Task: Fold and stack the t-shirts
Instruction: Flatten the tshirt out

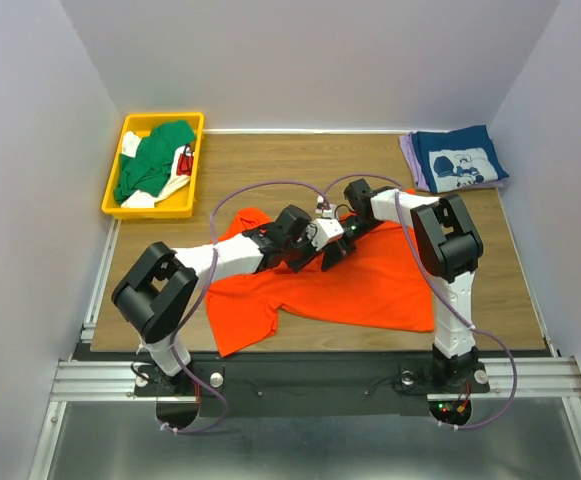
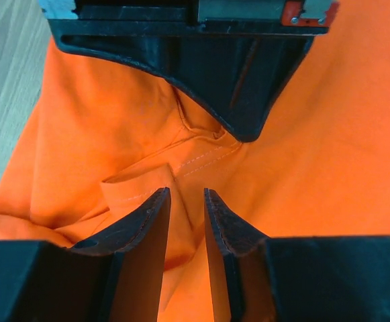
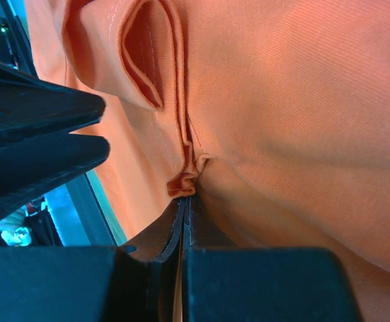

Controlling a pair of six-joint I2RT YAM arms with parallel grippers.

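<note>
**Gathering the orange t-shirt (image 1: 370,285) to fold**

It lies spread by the table's near edge. The right gripper (image 3: 184,201) pinches a pleat of it. The left gripper (image 2: 186,194), jaws slightly apart over the cloth, probably must close on it next.

A rectangular yellow plastic bin (image 1: 146,211) sits at the far left corner of the brown wood-grain worktop (image 1: 270,165). Plain pale walls (image 1: 310,60) enclose the worktop on three sides. An aluminium rail (image 1: 95,378) runs along its near edge.
</note>
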